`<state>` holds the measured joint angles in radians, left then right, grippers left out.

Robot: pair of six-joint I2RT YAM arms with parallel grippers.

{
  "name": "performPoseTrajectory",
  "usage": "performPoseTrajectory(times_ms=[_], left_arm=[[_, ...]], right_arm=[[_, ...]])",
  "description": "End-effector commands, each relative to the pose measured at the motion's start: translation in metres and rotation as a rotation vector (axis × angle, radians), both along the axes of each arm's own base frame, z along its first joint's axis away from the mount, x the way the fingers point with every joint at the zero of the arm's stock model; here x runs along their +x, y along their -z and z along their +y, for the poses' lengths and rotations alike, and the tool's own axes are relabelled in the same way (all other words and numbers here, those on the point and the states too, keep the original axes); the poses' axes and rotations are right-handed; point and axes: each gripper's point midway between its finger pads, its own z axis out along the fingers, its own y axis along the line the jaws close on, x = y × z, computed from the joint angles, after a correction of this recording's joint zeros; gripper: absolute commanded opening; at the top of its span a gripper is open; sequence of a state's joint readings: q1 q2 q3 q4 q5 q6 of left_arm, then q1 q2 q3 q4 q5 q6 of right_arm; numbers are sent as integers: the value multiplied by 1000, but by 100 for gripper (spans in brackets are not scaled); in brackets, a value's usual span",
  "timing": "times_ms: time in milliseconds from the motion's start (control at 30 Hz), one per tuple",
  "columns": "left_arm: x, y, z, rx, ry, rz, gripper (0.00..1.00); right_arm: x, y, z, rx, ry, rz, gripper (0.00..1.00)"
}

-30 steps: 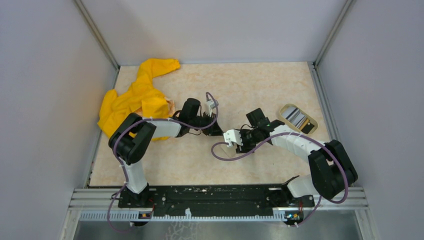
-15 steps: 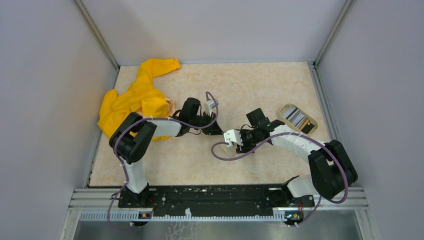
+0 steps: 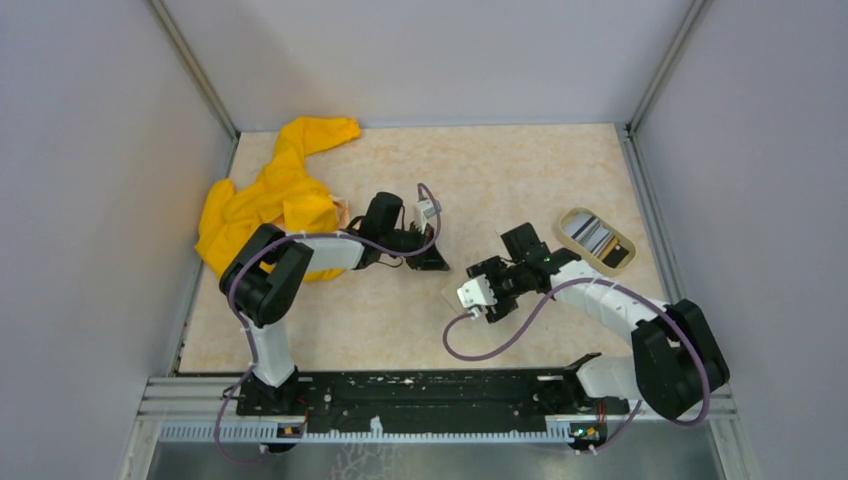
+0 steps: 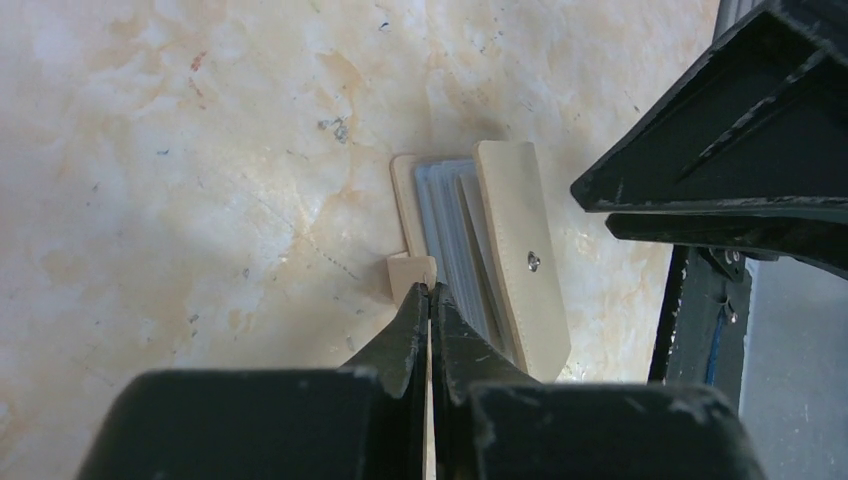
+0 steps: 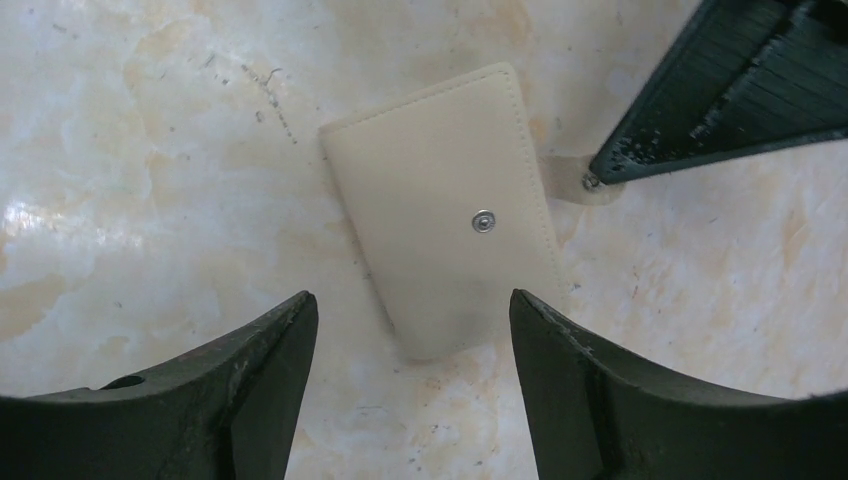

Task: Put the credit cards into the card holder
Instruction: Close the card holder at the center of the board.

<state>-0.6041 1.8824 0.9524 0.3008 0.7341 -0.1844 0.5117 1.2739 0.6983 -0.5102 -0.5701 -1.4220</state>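
Firmly, left tool (image 4: 431,300) pinches card holder (image 4: 515,230) tab; right tool (image 5: 410,305) gapes above.

left gripper (image 4: 430,292) jaws: pinched on tan tab | card holder (image 4: 515,240): on table (image 4: 150,150), slots showing

The flat cream leather card holder (image 5: 440,215) lies folded over on the beige marbled tabletop (image 5: 130,150), its metal snap stud facing up, directly beneath my right gripper (image 5: 412,305). From my left wrist I see its grey-blue slots edge-on between the covers. The shiny silver, dark-striped credit cards (image 3: 590,234) lie together in the cream-rimmed oval dish (image 3: 563,222), well apart to the right.
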Motion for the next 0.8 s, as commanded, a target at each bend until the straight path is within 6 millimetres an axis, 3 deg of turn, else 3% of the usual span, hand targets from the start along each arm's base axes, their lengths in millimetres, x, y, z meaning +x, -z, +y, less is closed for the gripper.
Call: performPoseTrajectory(times_ms=[0,267,533,767], left_arm=[[-1,-24,-9,-59,107,-67,0],[-8,-28,-14,-102,153,-46,0],[-19,-22,-21,-105,186,-24,0],[-22,-3,-27,-47,172,2,0]], right_arm=[[-1,1,1,-15,-206,-148,71],[10,31,-5,-93,-181,-111,63],[20,38,2,-100,-121,-73,53],[20,39,5,-100,-91,-41,43]])
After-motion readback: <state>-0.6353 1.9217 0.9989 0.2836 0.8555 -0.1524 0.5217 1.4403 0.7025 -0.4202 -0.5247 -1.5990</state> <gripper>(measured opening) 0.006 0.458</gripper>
